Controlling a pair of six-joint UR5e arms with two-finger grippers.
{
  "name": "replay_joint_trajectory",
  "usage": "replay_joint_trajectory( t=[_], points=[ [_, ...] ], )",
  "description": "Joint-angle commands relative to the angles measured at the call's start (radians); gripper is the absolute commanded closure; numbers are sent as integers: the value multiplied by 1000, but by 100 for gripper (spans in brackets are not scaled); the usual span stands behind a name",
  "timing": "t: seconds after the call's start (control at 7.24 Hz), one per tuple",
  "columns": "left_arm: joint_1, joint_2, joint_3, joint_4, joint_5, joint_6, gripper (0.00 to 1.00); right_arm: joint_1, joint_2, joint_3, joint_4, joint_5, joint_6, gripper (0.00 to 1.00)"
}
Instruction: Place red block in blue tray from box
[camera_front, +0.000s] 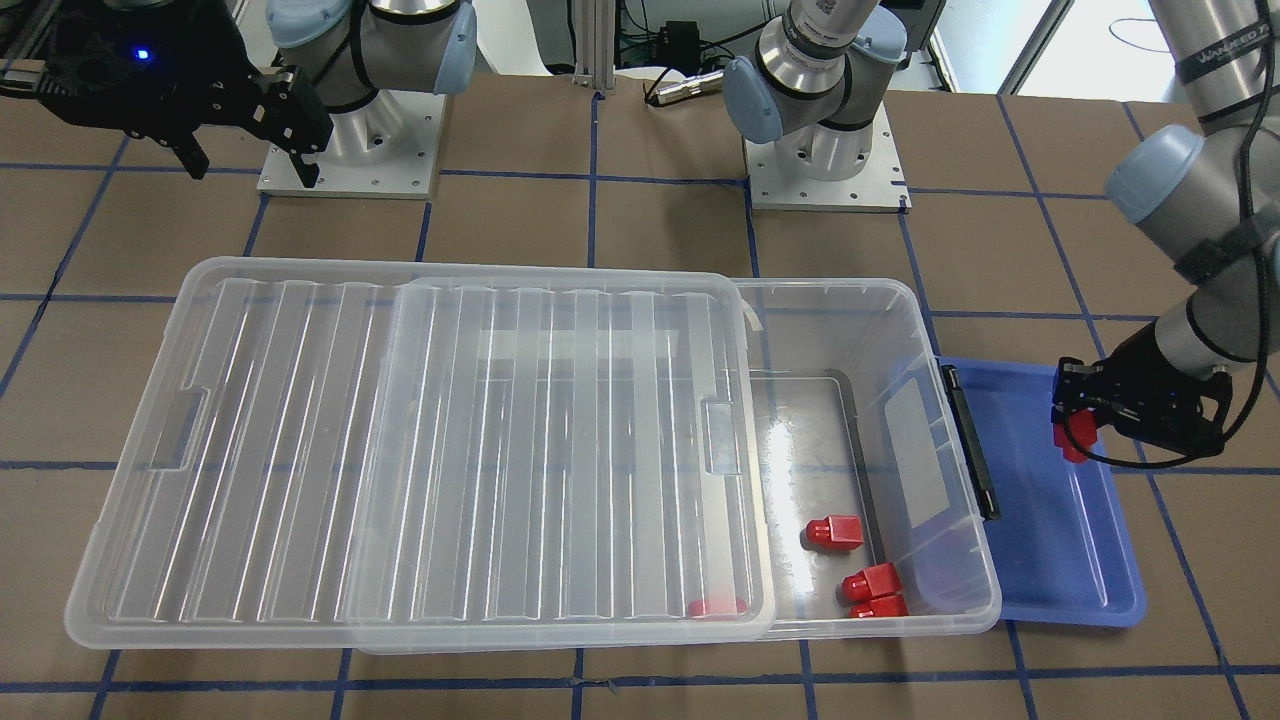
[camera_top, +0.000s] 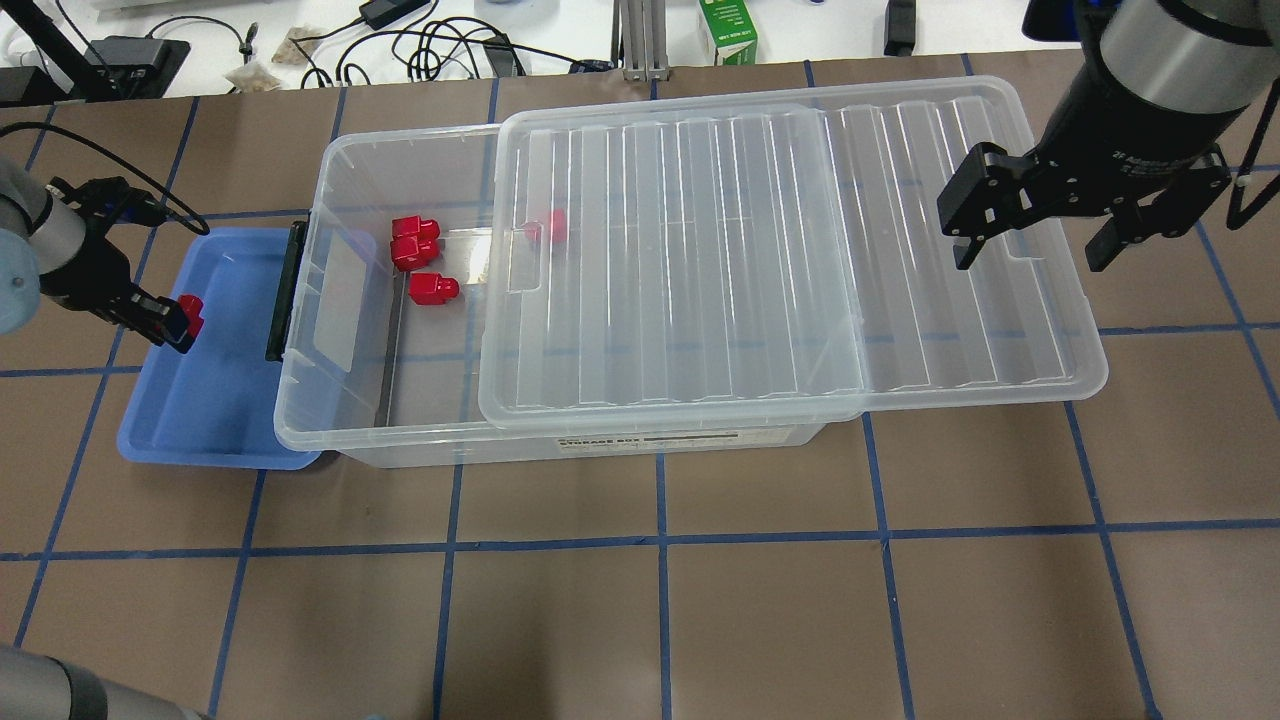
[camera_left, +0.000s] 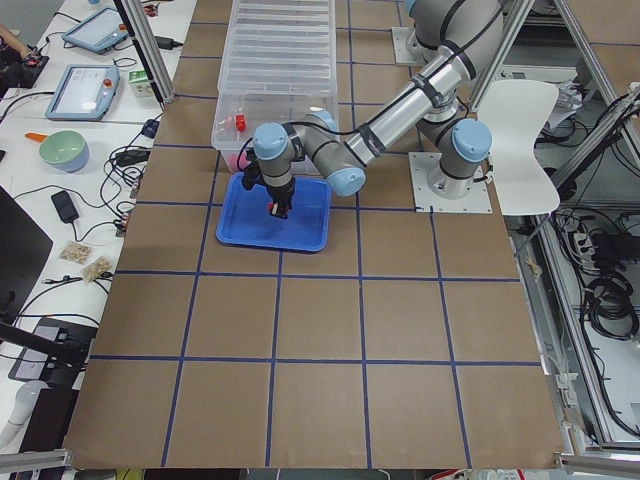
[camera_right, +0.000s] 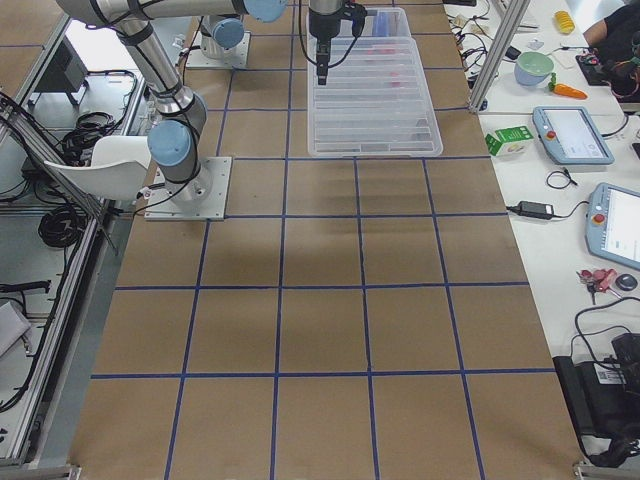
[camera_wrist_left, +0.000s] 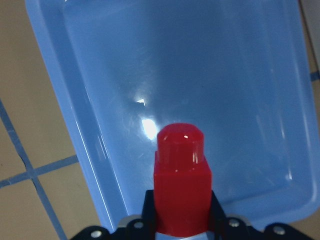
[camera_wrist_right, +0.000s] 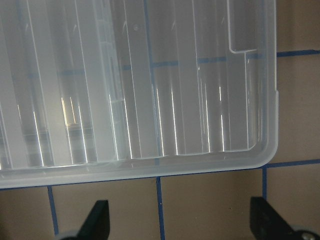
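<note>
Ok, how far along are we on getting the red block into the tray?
Done: the lid sits slid aside, leaving the box open at its latch end. In hand: the left end effector holds a red block over the blue tray. Left: release it there. The right end effector hangs open near the lid's far end.

Lid (camera_top: 780, 260) blocks most of box (camera_top: 450, 450) — L end open.
</note>
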Motion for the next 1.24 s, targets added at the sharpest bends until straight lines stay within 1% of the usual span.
replay_joint_trajectory(
  t=[0.0,0.14,0.28,0.55,0.83,0.97,1.1],
  points=[
    [3,-68,-5,53,-4,-1,92,-7,6,0,-3,-4,-4,0],
    [2,-78,-3,70,-4,-3,38,-8,7,0,-3,-4,-3,0],
    [2,-75,-3,68,-6,-3,0,-15,12,0,-3,-3,-13,0],
    [-23,-14,17,33,11,-20,0,-66,30,2,-2,0,-18,0],
    [-37,84,105,-170,11,-24,0,-105,57,2,-2,-4,-15,0],
    [-84,135,173,-294,16,-79,0,-134,78,2,-3,-7,-11,0],
    [-139,166,231,-398,17,-162,0,-183,99,2,-3,-56,-18,0]
  ],
)
